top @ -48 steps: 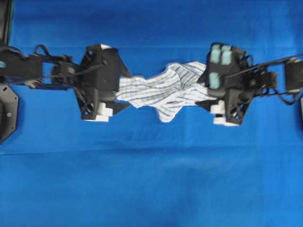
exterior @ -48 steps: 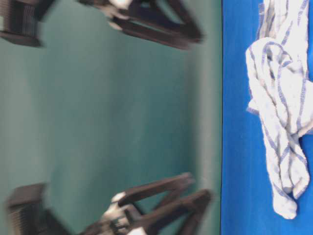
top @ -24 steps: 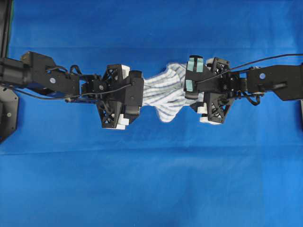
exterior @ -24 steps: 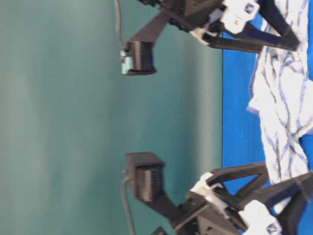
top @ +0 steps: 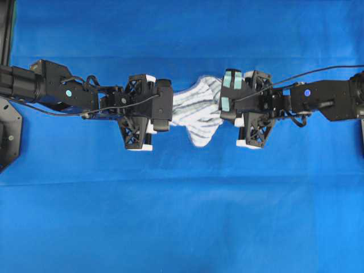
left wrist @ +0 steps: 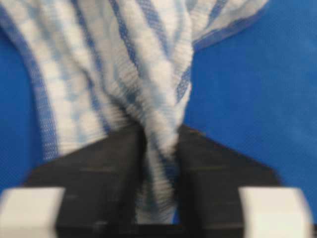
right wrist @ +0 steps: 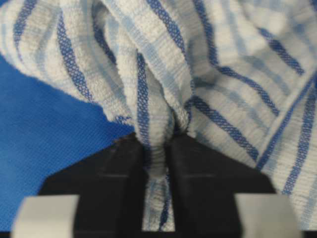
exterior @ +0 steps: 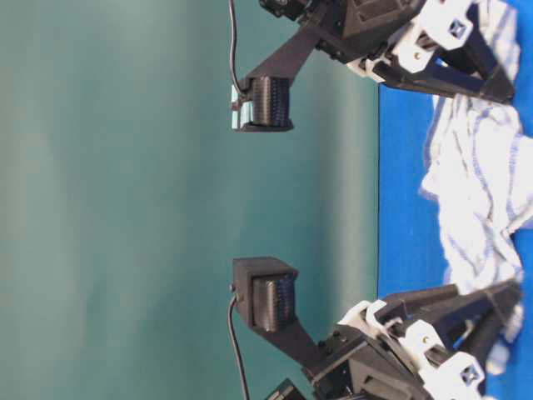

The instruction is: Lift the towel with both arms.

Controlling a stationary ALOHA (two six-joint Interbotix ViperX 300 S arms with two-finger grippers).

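Observation:
The white towel (top: 196, 108) with thin blue stripes lies bunched on the blue tablecloth (top: 182, 216), stretched between the two arms. My left gripper (top: 169, 111) sits at its left end, and in the left wrist view the black jaws (left wrist: 161, 134) pinch a twisted fold of the towel (left wrist: 124, 59). My right gripper (top: 223, 108), on the arm with teal patches, sits at the towel's right end. Its jaws (right wrist: 158, 141) are closed on a narrow ridge of the towel (right wrist: 213, 59). In the table-level view the towel (exterior: 475, 200) rests on the cloth between both grippers.
The blue tablecloth covers the whole table. A black arm base (top: 8, 133) stands at the left edge. A plain teal wall (exterior: 166, 208) fills the table-level background. Cables trail along both arms.
Both arms have come down and inward onto the towel's ends. Both grippers, wide open before, have closed on folds of the towel, bunching it narrower.

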